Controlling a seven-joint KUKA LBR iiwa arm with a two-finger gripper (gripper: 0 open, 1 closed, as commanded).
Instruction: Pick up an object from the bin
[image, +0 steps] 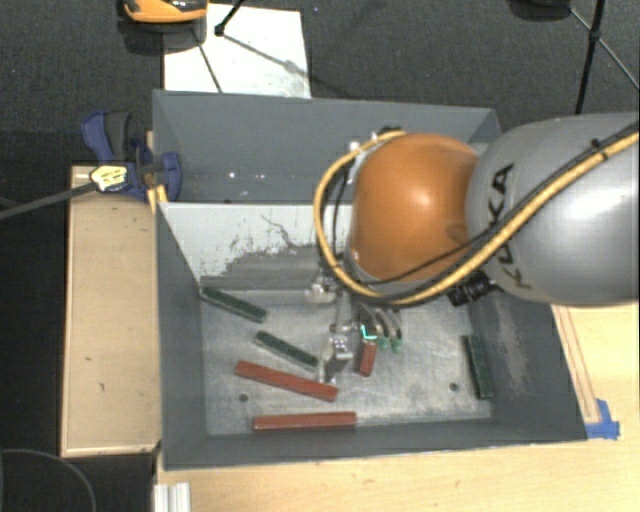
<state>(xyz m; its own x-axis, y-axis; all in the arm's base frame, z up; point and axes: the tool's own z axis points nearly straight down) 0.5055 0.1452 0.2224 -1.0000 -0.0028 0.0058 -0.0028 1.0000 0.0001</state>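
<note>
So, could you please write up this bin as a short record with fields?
bin: grey metal, a few loose bars on its floor
gripper: low over the floor's middle
nearest: short red-brown block just right of it; middle green bar to its left; slanted red-brown bar below that
further off: left green bar; front red-brown bar; right green bar
held: cannot tell

The bin (185, 340) is matt grey metal, scuffed pale on its floor. The orange cover (410, 205) at upper right looks smooth and glossy. The reddish bar (285, 381) at lower centre looks matt.
</note>
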